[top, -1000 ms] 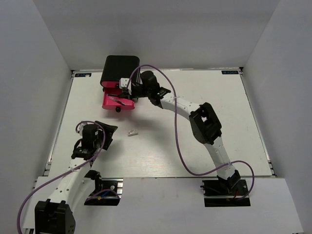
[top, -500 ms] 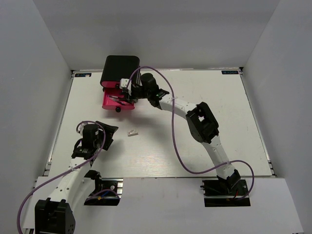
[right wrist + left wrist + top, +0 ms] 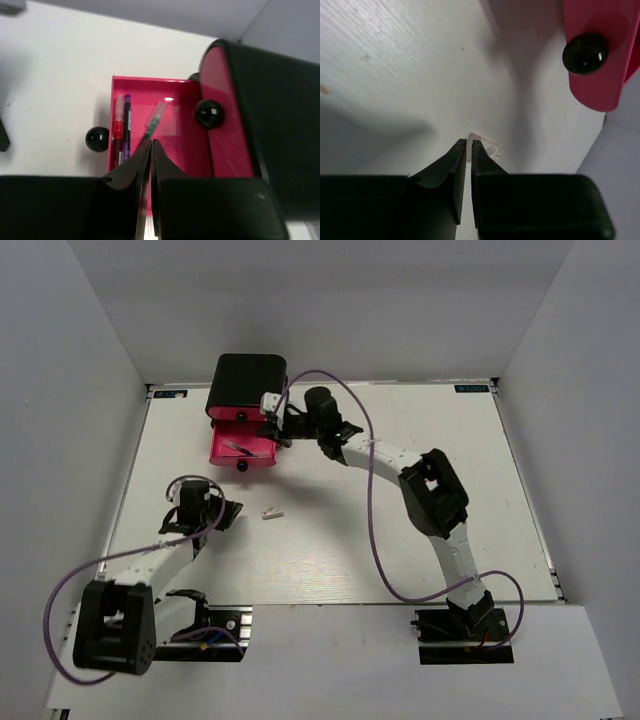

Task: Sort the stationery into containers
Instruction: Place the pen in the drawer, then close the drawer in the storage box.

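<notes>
The container is a black chest (image 3: 248,383) at the table's far left, with its bottom pink drawer (image 3: 240,445) pulled out. A red pen (image 3: 118,132), a dark blue pen (image 3: 126,125) and a thin green-tipped pen (image 3: 157,119) lie in that drawer. My right gripper (image 3: 151,142) is shut and empty just above the drawer's right side, by the chest front (image 3: 282,428). A small white eraser (image 3: 270,511) lies on the table. My left gripper (image 3: 468,144) is shut with nothing in it, its tips (image 3: 230,512) just short of the eraser (image 3: 489,146).
The open drawer's black knob (image 3: 585,52) faces the table's middle, ahead of the left gripper. A shut pink drawer with its knob (image 3: 208,112) sits above the open one. Grey walls enclose the table on three sides. The right arm's purple cable (image 3: 370,530) loops over the table.
The right gripper let the green-tipped pen drop into the drawer, drew back to the right and closed. The left gripper closed and its arm turned towards the eraser.
</notes>
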Robot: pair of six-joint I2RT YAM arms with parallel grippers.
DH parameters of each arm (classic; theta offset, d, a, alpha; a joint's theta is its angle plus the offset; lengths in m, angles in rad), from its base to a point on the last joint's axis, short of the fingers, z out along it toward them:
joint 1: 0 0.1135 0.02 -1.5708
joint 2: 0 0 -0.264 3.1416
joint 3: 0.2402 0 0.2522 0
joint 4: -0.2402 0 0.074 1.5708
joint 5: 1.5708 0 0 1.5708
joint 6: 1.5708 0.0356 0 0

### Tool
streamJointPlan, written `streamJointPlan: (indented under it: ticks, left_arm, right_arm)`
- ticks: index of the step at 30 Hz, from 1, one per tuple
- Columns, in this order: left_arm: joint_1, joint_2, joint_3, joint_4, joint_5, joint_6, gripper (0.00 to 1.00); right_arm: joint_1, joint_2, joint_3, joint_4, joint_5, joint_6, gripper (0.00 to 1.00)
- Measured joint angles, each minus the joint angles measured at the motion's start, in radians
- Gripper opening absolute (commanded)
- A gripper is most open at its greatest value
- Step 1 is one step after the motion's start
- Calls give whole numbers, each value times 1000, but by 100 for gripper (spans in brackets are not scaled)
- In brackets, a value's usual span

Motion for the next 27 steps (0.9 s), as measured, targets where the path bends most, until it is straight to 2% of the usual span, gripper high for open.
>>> streamJointPlan:
  ticks: [11, 16, 22, 27]
  left_arm:
    - [0, 356, 211, 149, -2, 19, 19]
    - [0, 467, 287, 179, -7, 8, 29]
    - [0, 515, 318, 186, -15, -9, 45]
    - [0, 542, 349, 188, -16, -11, 52]
  right_arm:
    - [-140, -437, -477, 165, 18, 63, 8]
    - [-202, -531, -611, 175, 22, 68, 8]
    - [-252, -580, -700, 170, 26, 82, 9]
    - [-282, -605, -740, 171, 28, 85, 9]
